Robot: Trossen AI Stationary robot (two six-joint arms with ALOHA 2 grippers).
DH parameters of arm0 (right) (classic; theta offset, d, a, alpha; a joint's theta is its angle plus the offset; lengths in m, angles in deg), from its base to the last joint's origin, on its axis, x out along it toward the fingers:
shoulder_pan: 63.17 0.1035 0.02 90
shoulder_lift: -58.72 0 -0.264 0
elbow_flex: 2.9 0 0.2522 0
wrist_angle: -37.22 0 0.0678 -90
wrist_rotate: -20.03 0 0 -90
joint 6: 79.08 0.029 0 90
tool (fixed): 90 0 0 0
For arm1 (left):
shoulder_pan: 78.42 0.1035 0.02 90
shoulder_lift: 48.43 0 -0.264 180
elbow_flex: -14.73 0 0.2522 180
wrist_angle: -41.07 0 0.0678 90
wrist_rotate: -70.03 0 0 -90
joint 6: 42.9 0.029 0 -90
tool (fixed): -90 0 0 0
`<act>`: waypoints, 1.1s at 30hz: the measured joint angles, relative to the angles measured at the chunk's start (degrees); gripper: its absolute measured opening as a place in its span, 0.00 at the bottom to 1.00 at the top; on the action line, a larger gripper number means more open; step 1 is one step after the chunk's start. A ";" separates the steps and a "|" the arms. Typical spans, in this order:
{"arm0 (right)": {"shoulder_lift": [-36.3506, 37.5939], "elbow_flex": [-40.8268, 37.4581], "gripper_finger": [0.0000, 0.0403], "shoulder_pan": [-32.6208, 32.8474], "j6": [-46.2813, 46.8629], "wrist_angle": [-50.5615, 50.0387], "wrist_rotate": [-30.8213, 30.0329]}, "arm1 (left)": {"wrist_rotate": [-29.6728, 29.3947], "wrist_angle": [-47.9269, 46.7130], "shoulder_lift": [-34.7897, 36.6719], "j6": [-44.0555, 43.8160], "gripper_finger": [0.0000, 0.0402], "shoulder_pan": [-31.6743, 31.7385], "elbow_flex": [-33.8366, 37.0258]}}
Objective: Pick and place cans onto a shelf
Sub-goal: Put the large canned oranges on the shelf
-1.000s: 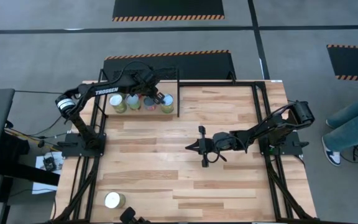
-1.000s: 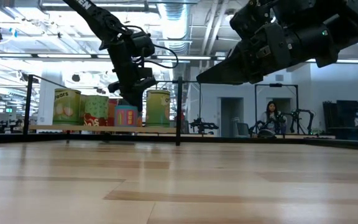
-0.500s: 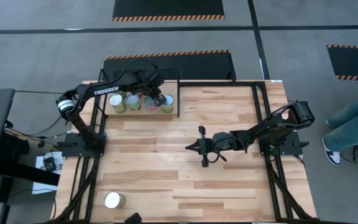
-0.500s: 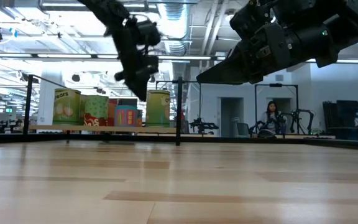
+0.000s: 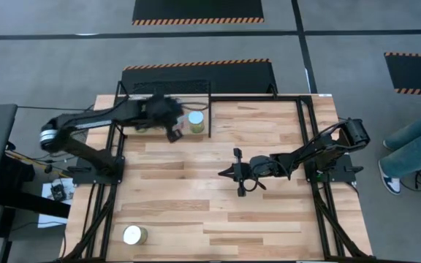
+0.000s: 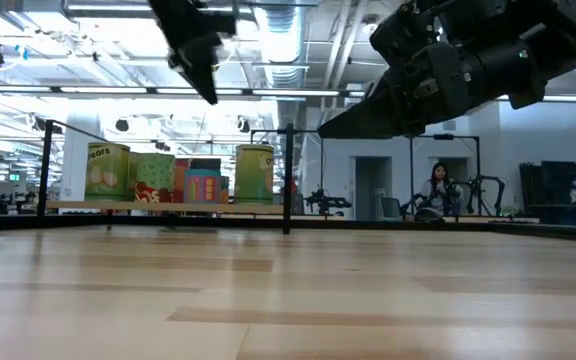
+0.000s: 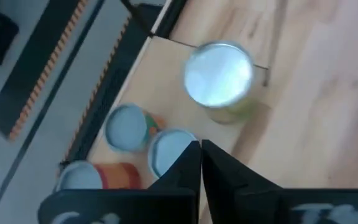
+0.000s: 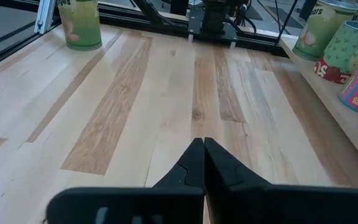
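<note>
You have several cans [image 6: 173, 176] standing on the shelf [image 6: 168, 207] and one can [image 5: 133, 235] left at the bench's [image 5: 218, 183] near corner, with your left hand [image 7: 201, 163] pinched empty above the shelf.

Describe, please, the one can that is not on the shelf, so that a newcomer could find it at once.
Start from the large wooden tabletop and go to the corner on the left arm's side that lies farthest from the shelf. The can stands there alone, upright, with a shiny pale top and a yellow-green label. The other visible cans are grouped on the shelf; this one has no neighbour.
</note>
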 joint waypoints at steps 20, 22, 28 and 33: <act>0.00 0.00 0.03 -0.50 0.02 3.40 -0.02 | 11.39 -9.56 15.88 -25.91 0.02 -45.21 13.72; 0.00 0.00 0.03 -0.50 0.04 3.40 -0.02 | 12.46 -9.58 14.10 -30.16 0.04 -49.66 13.72; 0.00 0.00 0.04 -0.50 0.05 3.15 -0.02 | 17.92 -9.43 7.89 -42.42 0.14 -59.70 13.72; 0.00 0.00 0.03 -0.50 0.07 2.92 -0.02 | 20.98 -9.35 3.68 -47.76 0.23 -64.48 13.76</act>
